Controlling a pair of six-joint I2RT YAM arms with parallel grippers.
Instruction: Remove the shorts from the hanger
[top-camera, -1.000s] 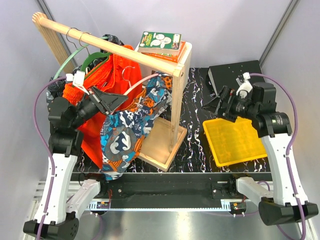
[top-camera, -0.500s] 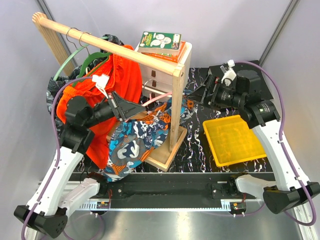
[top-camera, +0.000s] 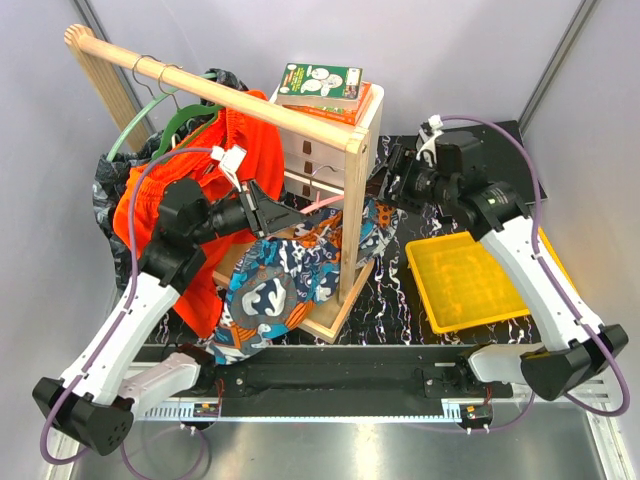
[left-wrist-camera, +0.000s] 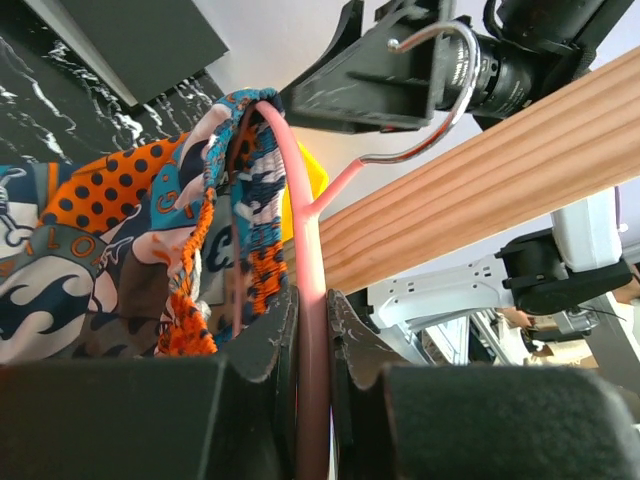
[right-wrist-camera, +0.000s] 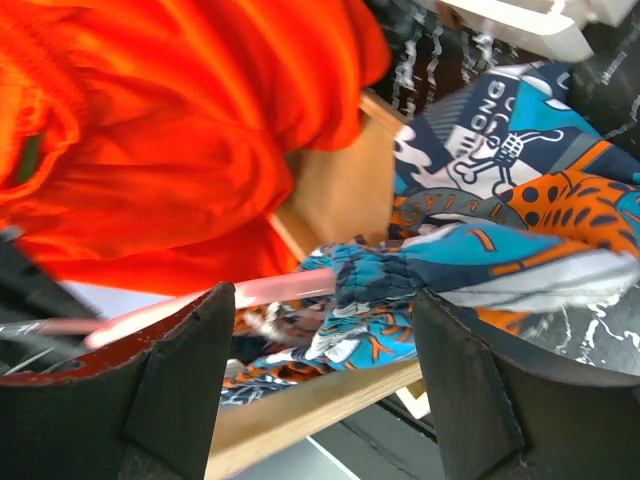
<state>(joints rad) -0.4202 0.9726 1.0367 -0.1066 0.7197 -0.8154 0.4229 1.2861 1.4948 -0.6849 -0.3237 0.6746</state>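
While a tall wooden clothes rack (top-camera: 250, 100) stands on the left half of a black marbled counter (top-camera: 395, 300), three pairs of shorts crowd around it. The bright orange shorts (top-camera: 250, 150) hang from the rail and drape down its left side. The blue, orange and white patterned shorts (top-camera: 280, 290) hang lower and nearer, spilling over the rack's base board. The dark patterned shorts (top-camera: 105, 195) show only as a sliver at the far left, behind the orange cloth. A yellow tray (top-camera: 465, 280) lies on the counter's right side. Two books (top-camera: 322, 85) are stacked on top of the white drawer unit behind the rack.

The patterned shorts are threaded on a pink hanger (left-wrist-camera: 305, 230), whose metal hook sits apart from the rail, close to the right arm. The left hand (left-wrist-camera: 312, 300) pinches the hanger's pink arm, fingers pressed tight against it. The right hand (right-wrist-camera: 322, 292) reaches in from the far side of the rack's post, its fingers spread wide on either side of the hanger and the bunched waistband.
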